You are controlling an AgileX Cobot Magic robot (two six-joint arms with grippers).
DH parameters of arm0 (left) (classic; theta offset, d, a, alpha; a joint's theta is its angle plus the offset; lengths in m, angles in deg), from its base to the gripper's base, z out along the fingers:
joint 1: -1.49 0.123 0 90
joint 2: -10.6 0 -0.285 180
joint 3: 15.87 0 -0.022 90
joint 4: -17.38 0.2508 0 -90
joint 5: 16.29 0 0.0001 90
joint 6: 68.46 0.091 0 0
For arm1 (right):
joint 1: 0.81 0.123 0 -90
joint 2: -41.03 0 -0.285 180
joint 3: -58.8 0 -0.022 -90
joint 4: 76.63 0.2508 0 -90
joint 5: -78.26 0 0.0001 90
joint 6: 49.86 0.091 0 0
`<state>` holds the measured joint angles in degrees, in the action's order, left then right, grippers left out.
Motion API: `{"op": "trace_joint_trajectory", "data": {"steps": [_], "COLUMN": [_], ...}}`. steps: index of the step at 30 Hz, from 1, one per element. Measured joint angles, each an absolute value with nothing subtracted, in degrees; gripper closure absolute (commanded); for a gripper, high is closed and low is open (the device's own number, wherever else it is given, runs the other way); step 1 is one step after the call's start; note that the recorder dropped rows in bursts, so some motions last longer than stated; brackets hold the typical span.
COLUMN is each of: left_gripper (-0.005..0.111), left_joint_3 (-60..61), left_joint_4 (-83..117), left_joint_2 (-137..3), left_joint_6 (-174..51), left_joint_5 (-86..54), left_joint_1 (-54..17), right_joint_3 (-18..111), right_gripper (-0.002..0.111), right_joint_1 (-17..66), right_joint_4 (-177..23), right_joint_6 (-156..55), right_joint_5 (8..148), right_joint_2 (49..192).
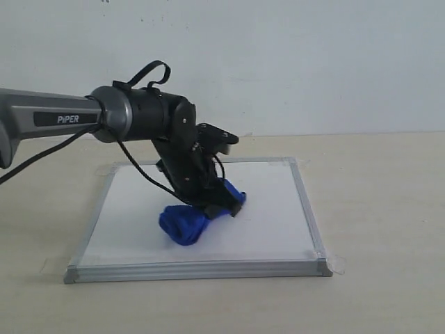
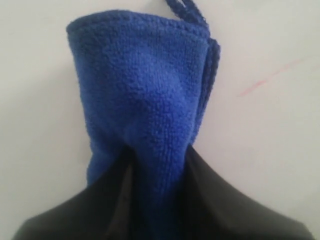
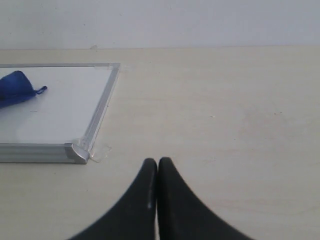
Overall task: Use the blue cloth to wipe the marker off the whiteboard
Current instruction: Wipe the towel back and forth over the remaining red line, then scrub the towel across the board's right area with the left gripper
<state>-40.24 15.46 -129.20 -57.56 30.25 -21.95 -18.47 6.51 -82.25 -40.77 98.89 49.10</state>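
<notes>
On the whiteboard [image 1: 271, 229], the blue cloth [image 1: 184, 224], pinched in the left pincer [image 1: 224, 204], near the marker [image 2: 260, 84].

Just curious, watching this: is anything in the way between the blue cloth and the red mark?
Nothing visible. The left gripper holds the blue cloth on the whiteboard, and only bare white board lies between it and the faint red marker streak.

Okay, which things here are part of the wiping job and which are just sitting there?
In the job: whiteboard, blue cloth, faint red marker streak, left gripper clamping the cloth.
Just there: right gripper, shut, over the table; corner tape tab.
</notes>
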Motion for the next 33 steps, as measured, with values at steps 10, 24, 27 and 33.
{"op": "trace_joint_trajectory", "data": {"steps": [10,24,27,33], "left_gripper": [0.103,0.103,0.103,0.103], "left_joint_3": [-40.4,-40.5,-40.5,-40.5], "left_joint_4": [3.7,21.3,12.9,2.8], "left_joint_2": [-129.2,-129.2,-129.2,-129.2], "left_joint_6": [-42.0,-62.4,-51.8,-43.4], "left_joint_5": [30.5,30.5,30.8,29.5], "left_joint_1": [-31.2,-20.6,-21.5,-30.1], "right_joint_3": [-18.5,-18.5,-18.5,-18.5], "right_gripper": [0.108,0.108,0.108,0.108], "right_joint_1": [6.5,6.5,6.5,6.5], "right_joint_4": [-82.2,-82.2,-82.2,-82.2], "right_joint_6": [-40.8,-40.8,-40.8,-40.8], "right_joint_5": [98.9,98.9,98.9,98.9], "right_joint_2": [49.1,49.1,49.1,49.1]}}
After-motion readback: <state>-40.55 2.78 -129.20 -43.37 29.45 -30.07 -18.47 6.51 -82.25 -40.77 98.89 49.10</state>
